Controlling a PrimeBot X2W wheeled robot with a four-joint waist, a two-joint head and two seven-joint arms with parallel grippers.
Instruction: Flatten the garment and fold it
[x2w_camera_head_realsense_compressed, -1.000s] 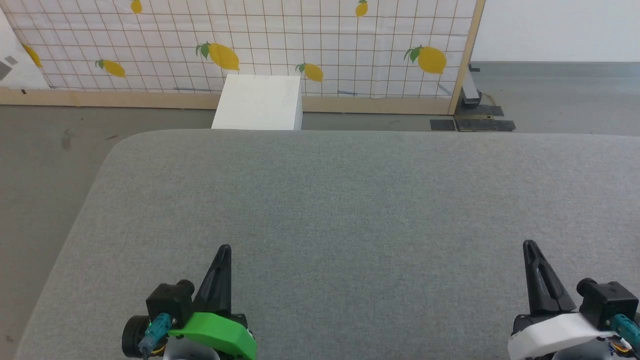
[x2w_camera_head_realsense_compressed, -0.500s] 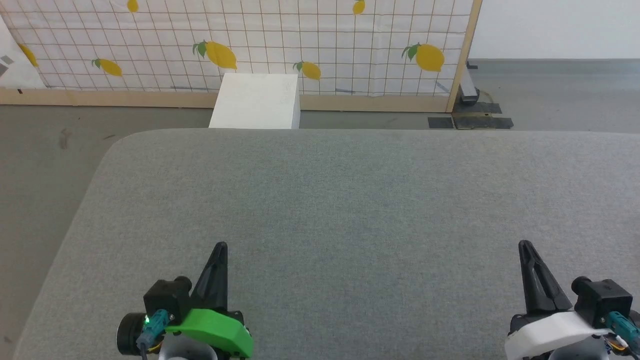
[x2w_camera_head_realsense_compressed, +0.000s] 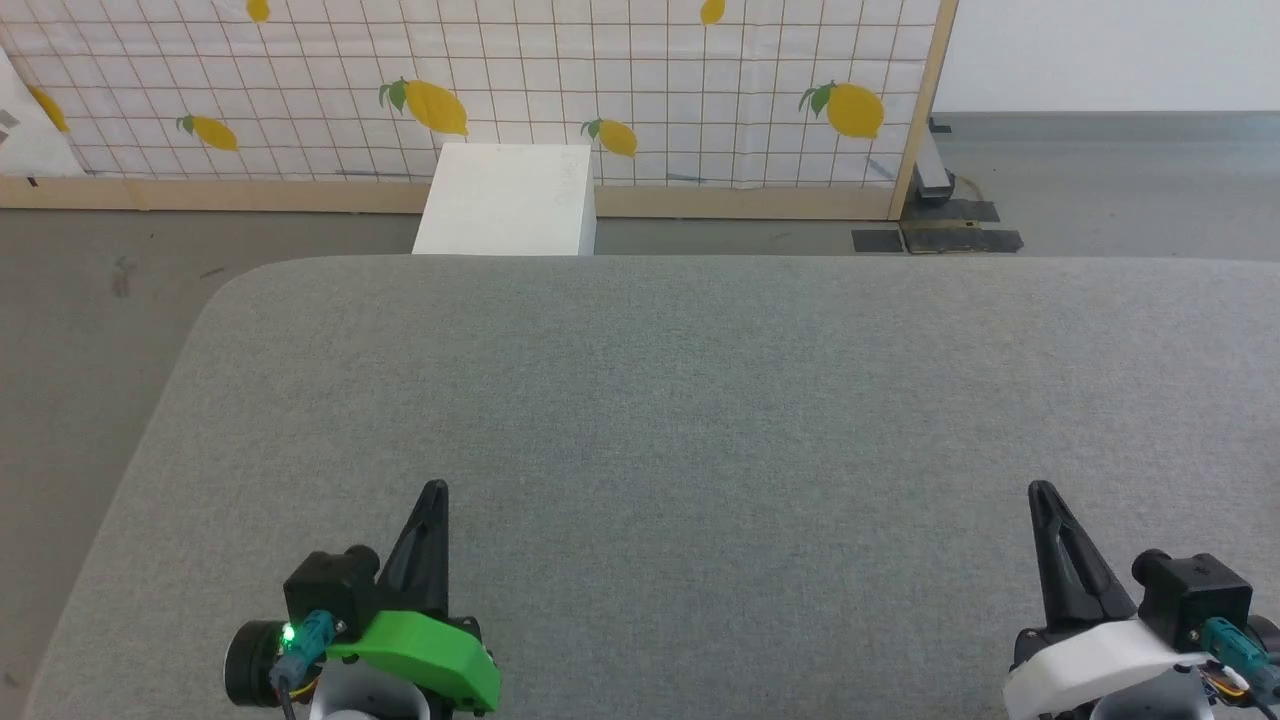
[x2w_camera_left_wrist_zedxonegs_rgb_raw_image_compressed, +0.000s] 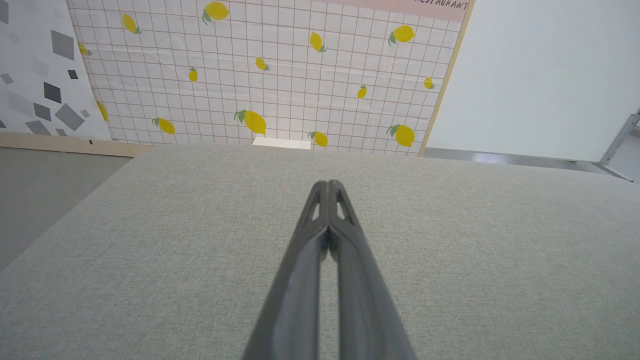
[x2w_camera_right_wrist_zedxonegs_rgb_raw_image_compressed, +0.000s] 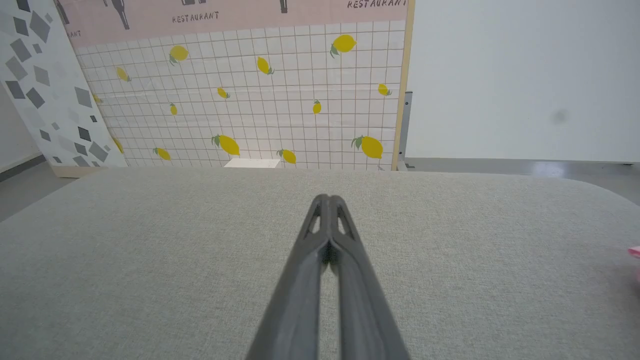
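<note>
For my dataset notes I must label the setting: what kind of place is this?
Probably a robot test room or studio, not a home. A lemon-print backdrop panel in a wooden frame stands on a bare grey floor, and the work surface is a grey fabric-covered table.

"RESTAURANT" on pink wall panel (x2w_camera_right_wrist_zedxonegs_rgb_raw_image_compressed: 250, 15)

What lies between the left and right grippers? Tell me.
Only bare grey fabric surface, in the head view, between the left gripper and the right gripper.
</note>
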